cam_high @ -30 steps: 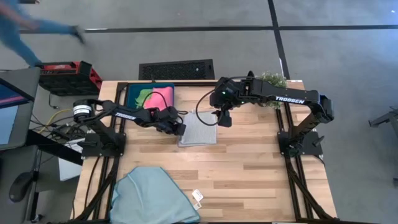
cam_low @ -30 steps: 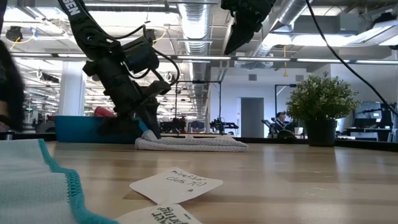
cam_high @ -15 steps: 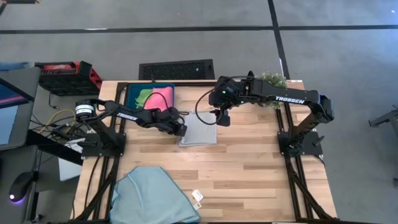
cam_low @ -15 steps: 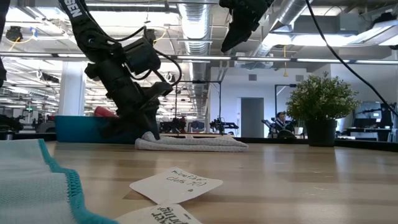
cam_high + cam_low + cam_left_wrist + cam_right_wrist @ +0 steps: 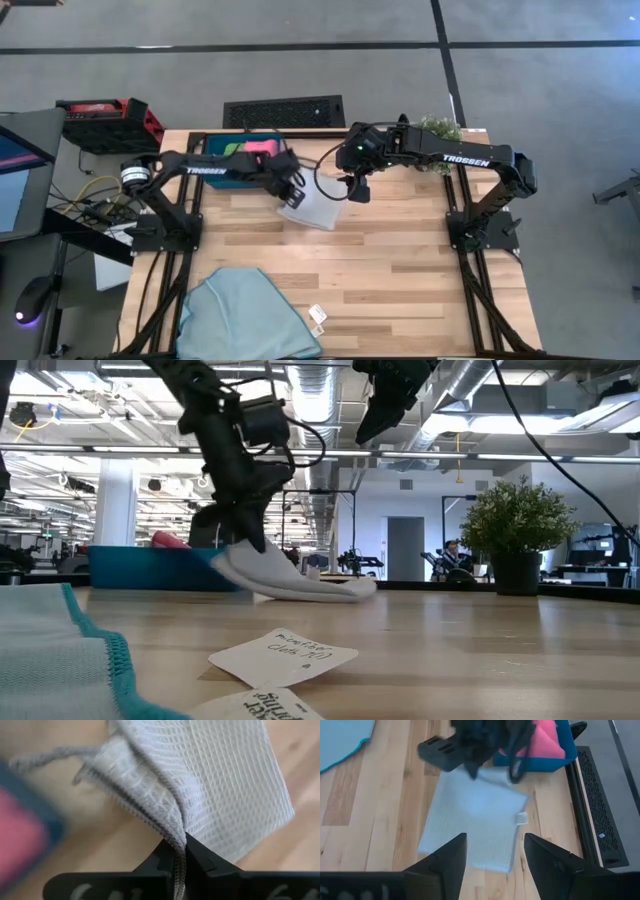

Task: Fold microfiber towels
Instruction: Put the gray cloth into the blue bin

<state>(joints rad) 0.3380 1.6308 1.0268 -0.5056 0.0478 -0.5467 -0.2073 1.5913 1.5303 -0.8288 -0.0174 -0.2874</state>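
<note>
The left claw is clamped on one edge of the folded pale grey waffle-weave microfiber towel, lifting that side off the wooden tabletop beside the dark teal rectangular tray. This looks like the stowing step; next, carry it left over the tray. The right claw hovers open above the towel's right side.

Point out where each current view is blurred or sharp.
Left wrist view: tray blurred, grey towel weave crisp. Right wrist view: left gripper smeared by motion, wood grain sharp. Low view: paper tags sharp, blue towel soft. High view: evenly sharp.
</note>
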